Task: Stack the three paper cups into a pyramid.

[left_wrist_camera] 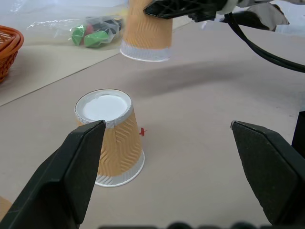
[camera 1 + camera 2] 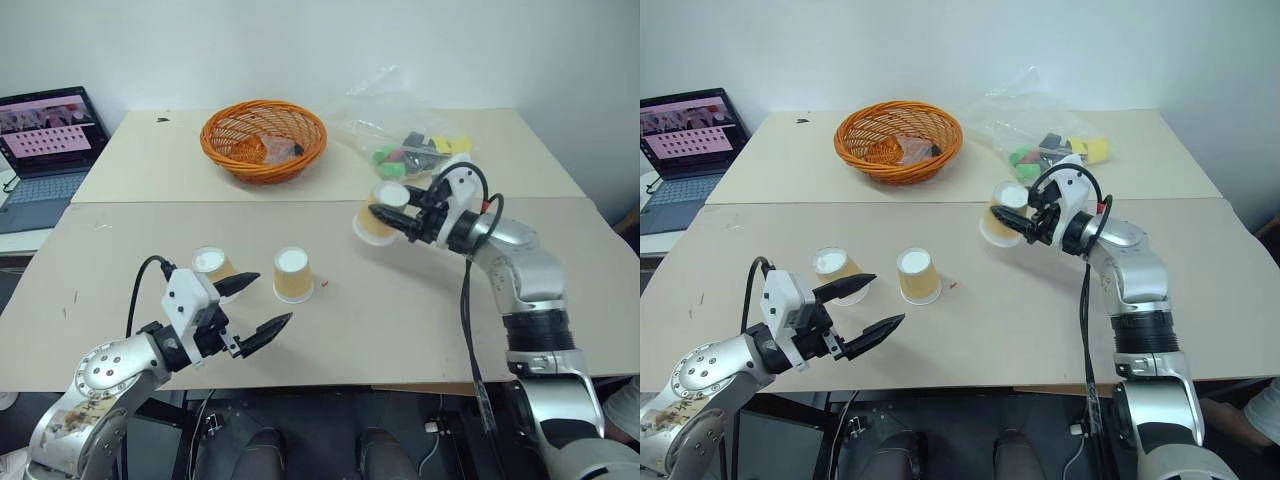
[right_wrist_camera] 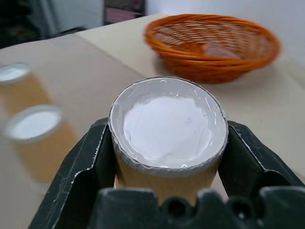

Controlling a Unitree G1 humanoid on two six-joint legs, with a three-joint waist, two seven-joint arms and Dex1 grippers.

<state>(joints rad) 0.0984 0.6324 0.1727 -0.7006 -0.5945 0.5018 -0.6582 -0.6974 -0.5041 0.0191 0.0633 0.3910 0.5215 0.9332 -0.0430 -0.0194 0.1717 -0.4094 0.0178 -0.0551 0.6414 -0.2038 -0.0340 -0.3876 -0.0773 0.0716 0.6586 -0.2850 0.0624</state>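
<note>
Three paper cups are present, all base-up. Two stand upright side by side on the table (image 2: pixel 400 330), well in front of the basket (image 2: pixel 263 138): one cup (image 2: pixel 213 265) by the wide-open, empty left gripper (image 2: pixel 255 304), the other cup (image 2: pixel 292 274) just beside it. The right gripper (image 2: pixel 398 215) clamps the third cup (image 2: pixel 380 213), lifted and tilted, nearer the basket.

Both arms are built of rounded, brushed silver metal segments joined by black bands. The left gripper (image 2: pixel 258 303) has a white boxy housing and two tapered, pointed black plastic fingers; the right gripper (image 2: pixel 392 218) has the same white housing. A thin black cable loops along each forearm.
</note>
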